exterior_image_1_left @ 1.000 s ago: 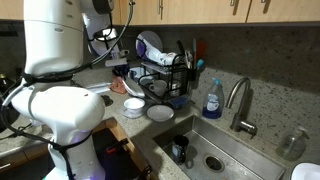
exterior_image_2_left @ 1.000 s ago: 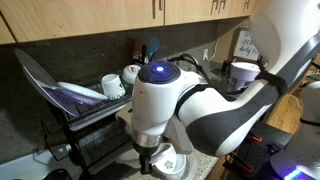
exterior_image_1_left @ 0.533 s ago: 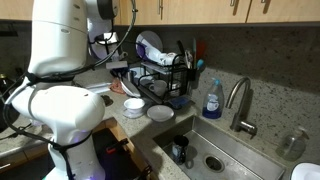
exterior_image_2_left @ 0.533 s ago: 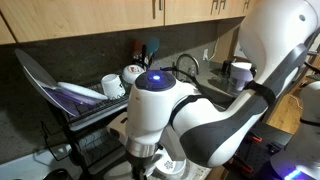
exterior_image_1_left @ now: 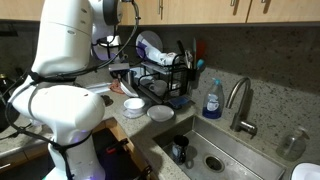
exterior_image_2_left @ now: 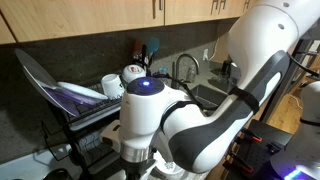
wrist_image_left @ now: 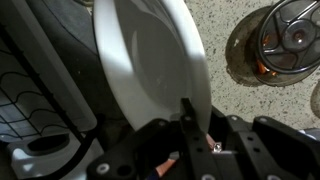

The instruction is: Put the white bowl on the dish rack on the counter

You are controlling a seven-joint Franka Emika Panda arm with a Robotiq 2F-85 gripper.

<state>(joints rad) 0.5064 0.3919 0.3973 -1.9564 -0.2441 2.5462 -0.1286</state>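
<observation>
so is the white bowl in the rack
Out: the gripper holds the white bowl by its rim over the counter, beside the dish rack.

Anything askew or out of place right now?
Only the white bowl: in the wrist view it hangs steeply tilted, pinched at its rim by the gripper, beside the dish rack. Nothing spilled or damaged shows.

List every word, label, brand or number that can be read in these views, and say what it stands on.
No text can be read in any view.
Label on the blue soap bottle: too small and blurred to read.
Surface of the white bowl: no print visible.
</observation>
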